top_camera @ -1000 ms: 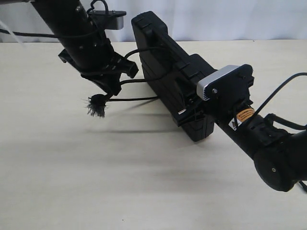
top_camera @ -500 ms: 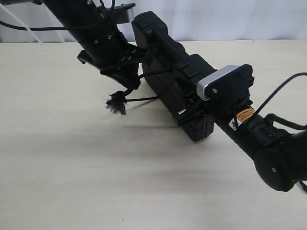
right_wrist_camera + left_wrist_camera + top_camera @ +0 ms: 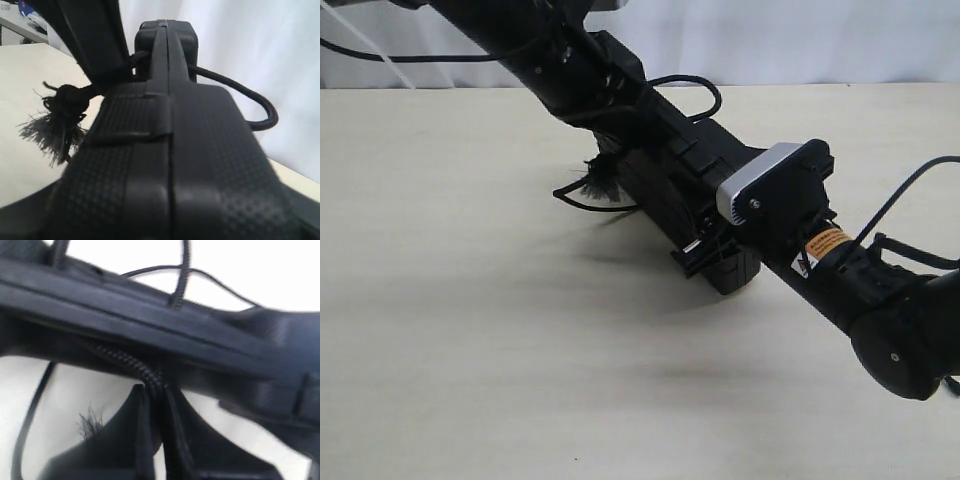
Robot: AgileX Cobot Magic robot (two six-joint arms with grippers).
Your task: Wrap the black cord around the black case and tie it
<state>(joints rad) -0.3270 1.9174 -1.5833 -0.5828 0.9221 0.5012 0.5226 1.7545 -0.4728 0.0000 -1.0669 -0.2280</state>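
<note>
White curtain (image 3: 800, 40) behind, beige table (image 3: 440, 330) below, left part of it bare. The left arm is reaching in from the upper left and crossing over the far end of the black case (image 3: 655, 195), which is held up above the table near the middle. The left gripper (image 3: 155, 390) is pinching the black cord (image 3: 127, 361), fingers clenched on the braid just under the case's edge. The frayed tuft (image 3: 600, 180) is hanging just beside that grip on the near face, with a slack loop (image 3: 582, 203) hanging in the air under it. Another bight (image 3: 705, 92) is arching over the top edge to the far side, so the cord is passing around the case at least once. How many turns, can't tell. Further right, the right gripper (image 3: 712, 252) is sitting under its grey camera block (image 3: 757, 185) and looks clamped on the case's near end, holding it upright; the pads themselves are hidden. My read: wrapping is under way, tying not yet started. The next move is calling for tension on the pinched strand while carrying it round, without dragging the case out of the right grip.
</note>
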